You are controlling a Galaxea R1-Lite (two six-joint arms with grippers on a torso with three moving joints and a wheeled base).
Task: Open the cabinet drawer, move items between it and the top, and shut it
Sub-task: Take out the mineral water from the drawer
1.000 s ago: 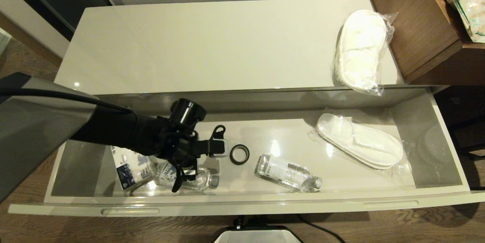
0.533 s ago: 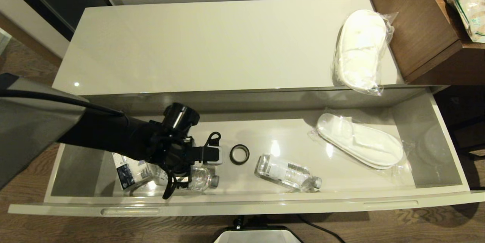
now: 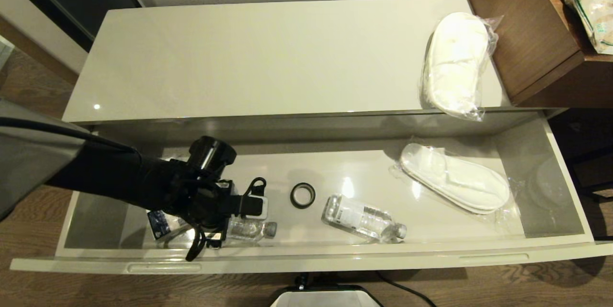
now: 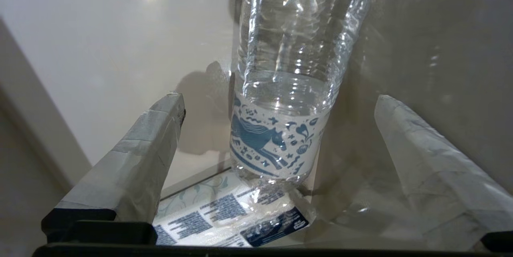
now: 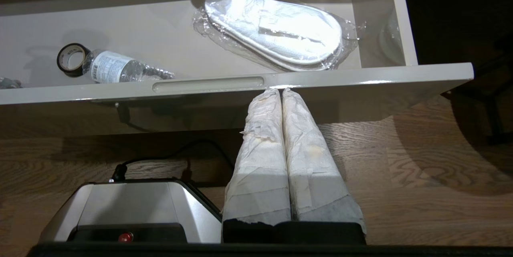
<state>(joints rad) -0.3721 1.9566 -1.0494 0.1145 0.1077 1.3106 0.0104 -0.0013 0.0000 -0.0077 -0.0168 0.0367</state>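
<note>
Inside the wide glossy beige-grey cabinet drawer, the left end effector is hovering with fingers spread apart around a small clear plastic water bottle, which is lying between them, untouched, partly on a white-and-blue tissue pack.

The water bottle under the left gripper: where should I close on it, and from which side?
Grip the water bottle across its clear ribbed body above the label. It lies flat with its base on the tissue pack. Come straight down: the left gripper is open, fingers either side.
</note>
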